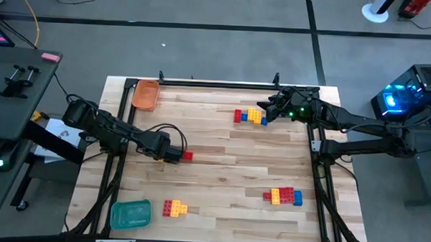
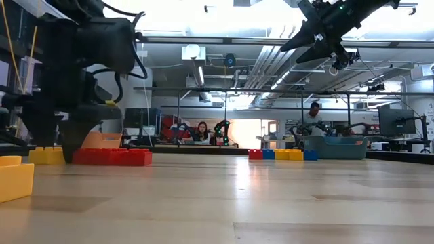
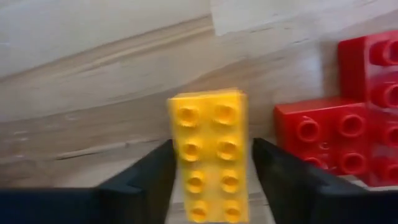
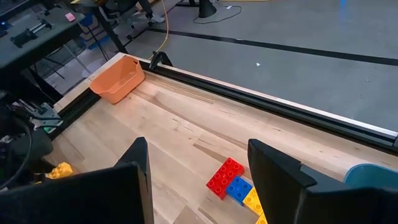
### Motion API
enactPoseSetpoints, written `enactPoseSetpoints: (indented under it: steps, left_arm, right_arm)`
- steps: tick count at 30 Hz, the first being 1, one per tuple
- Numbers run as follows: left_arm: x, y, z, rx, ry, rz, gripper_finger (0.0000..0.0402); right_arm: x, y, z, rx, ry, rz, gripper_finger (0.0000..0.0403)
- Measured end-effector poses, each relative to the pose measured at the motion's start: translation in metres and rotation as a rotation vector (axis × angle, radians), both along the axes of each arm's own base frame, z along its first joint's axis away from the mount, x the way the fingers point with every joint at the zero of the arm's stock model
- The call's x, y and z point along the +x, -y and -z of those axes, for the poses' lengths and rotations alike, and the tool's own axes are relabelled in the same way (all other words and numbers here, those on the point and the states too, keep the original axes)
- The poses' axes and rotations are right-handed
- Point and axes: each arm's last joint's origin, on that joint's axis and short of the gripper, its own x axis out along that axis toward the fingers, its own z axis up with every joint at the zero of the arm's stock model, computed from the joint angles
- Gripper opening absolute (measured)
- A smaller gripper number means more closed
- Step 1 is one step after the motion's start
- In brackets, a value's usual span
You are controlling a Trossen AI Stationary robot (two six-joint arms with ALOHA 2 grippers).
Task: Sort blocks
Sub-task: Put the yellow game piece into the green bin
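Observation:
My left gripper (image 1: 175, 155) is down at the table's middle left. In the left wrist view a yellow eight-stud block (image 3: 209, 152) stands between its fingers, with red blocks (image 3: 345, 134) lying beside it on the wood. In the low view the left gripper (image 2: 69, 152) reaches the tabletop between a yellow block (image 2: 44, 156) and the red blocks (image 2: 112, 157). My right gripper (image 1: 265, 113) is open and raised above the far cluster of red, blue and yellow blocks (image 1: 250, 116). The same cluster (image 4: 237, 185) shows below its spread, empty fingers. My left gripper pinches the yellow block between its two fingers, one on each long side (image 3: 176, 163). The fingers come from above, pointing down, and lie along the block. The block's studs face the wrist camera. I cannot see whether its underside is on the wood.
An orange tray (image 1: 145, 94) sits at the far left corner and a teal tray (image 1: 130, 213) at the near left. More blocks lie in a yellow and red cluster (image 1: 174, 208) near the teal tray and a mixed cluster (image 1: 283, 197) at near right. Bare wood lies between them.

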Motion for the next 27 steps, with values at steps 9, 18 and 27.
enactPoseSetpoints:
  steps: [9, 18, 27]
  left_arm:
    - [-0.005, -0.004, -0.017, -0.034, 0.059, 0.031, 0.0095]
    - [-0.027, -0.067, -0.124, 0.345, 0.314, 0.012, 0.0095]
    - [-0.065, -0.174, -0.124, 0.401, 0.003, -0.026, 0.0095]
  right_arm:
    - [0.000, 0.000, 0.000, 0.000, -0.001, 0.000, 0.0157]
    - [0.000, 0.000, 0.000, 0.030, 0.026, 0.019, 0.0157]
    - [0.001, 0.000, -0.001, 0.062, 0.064, 0.029, 0.0157]
